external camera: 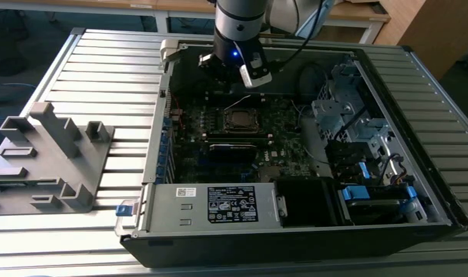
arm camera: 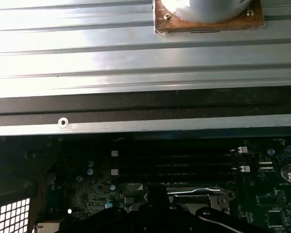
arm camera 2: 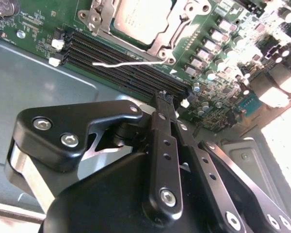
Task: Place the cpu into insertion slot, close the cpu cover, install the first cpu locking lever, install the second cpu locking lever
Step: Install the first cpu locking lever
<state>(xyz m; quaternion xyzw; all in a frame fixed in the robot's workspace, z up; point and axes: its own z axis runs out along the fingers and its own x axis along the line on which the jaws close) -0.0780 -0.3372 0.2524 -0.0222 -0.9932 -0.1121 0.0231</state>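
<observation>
Exterior view: gripper (external camera: pixel 224 79) hangs near seated cpu (external camera: pixel 240 120); print on white label (external camera: pixel 234 203) unreadable.

white label (external camera: pixel 232 203), its print unreadable

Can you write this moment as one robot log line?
cpu: seated | cpu cover: down | lever: unlatched | gripper: shut, empty, near memory slots

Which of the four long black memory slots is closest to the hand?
The outermost long black slot, beside the grey metal case panel and farthest from the silvery cpu.
</observation>
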